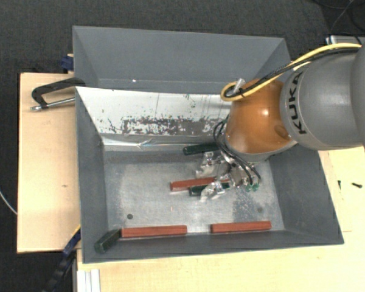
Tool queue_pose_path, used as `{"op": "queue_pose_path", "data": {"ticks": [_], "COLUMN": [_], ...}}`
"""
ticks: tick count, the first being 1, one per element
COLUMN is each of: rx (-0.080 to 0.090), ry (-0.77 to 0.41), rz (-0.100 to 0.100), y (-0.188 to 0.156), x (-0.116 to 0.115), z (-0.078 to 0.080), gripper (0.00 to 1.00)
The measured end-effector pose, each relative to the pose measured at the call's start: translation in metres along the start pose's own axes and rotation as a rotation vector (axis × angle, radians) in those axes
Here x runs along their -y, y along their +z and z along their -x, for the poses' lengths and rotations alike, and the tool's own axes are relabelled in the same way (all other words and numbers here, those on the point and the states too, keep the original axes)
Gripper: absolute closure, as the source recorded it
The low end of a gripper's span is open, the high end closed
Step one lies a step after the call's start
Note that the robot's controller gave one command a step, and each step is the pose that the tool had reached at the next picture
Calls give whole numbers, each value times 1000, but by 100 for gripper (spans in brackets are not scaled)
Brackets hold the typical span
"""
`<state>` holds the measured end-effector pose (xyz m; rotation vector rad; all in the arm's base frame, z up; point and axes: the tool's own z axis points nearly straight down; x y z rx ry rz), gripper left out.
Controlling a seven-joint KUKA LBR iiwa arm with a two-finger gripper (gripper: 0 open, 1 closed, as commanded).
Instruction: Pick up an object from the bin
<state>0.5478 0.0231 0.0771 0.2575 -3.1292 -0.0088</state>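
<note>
Nearest the camera, two long reddish-brown bars lie end to end along the front wall of the grey bin. The right bar sits on the camera side of the hand, almost straight in front of it. The left bar is nearer than the hand and off to its left. Further left of the hand, in the near corner, a dark blocky piece lies at the outer end of the left bar. A small dark speck sits on the bare floor, well to the left of the hand and a little nearer than it.

The hand is low over the middle of the bin floor, beneath the arm's orange cover. Just left of the hand lies a shorter reddish-brown stick, nearly level, with its right end running in under the hand's metal parts. A small dark green piece lies against the stick's near side, close to the hand. I cannot tell how far the hand is open, or whether it has hold of the stick.

Beyond the hand and slightly to its left, a dark elongated piece lies by the foot of the far wall. The grey arm leads away to the right of the hand.
</note>
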Motion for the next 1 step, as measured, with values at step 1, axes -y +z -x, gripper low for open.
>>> {"op": "queue_pose_path", "data": {"ticks": [1], "rx": [11], "ry": [22], "rz": [-7], "y": [-155], "x": [28], "z": [4], "gripper": [100]}}
